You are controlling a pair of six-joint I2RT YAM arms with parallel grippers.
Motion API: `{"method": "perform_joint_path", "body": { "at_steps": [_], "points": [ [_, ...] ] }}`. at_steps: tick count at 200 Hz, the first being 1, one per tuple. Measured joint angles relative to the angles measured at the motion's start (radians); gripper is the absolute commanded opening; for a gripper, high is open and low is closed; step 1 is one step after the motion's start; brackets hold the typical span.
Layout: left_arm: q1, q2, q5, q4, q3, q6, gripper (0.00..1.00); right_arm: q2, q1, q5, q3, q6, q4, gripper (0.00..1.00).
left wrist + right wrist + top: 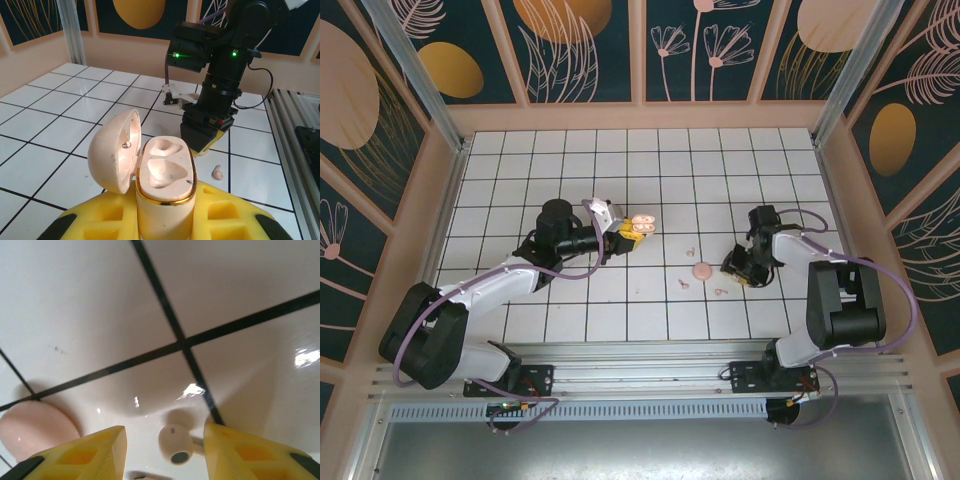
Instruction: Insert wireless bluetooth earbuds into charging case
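Charging case (162, 172) with lid swung open, clamped upright in left tool (620, 237), held clear of white tiled table (650, 170), right tool (165, 450) low at table, fingers parted either side of one earbud (176, 442), pink disc (35, 430) just beside

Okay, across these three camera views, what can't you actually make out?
- Top view: earbuds on the tiles, too small to tell how they lie.
- Left wrist view: base of the charging case, hidden inside the left gripper and cut by the bottom edge.
- Right wrist view: pink round object, cut by the left edge and the right gripper; the stem end of the earbud sits behind a finger, so contact is unclear.
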Motion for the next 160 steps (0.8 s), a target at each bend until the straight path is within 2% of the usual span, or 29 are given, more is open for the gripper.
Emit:
{"method": "perform_joint_path", "body": {
  "at_steps": [56,113,160],
  "points": [
    [0.000,0.000,-0.004,0.000,0.000,0.000,0.13,-0.042,0.032,-0.042,0.000,0.024,-0.018,0.44],
    [0.000,0.000,-0.004,-0.005,0.000,0.000,0.13,-0.050,0.035,0.063,0.126,-0.001,-0.149,0.41],
    [0.000,0.000,-0.006,-0.011,0.000,0.000,0.13,0.029,0.037,0.077,0.152,-0.044,-0.169,0.35]
  ]
}}
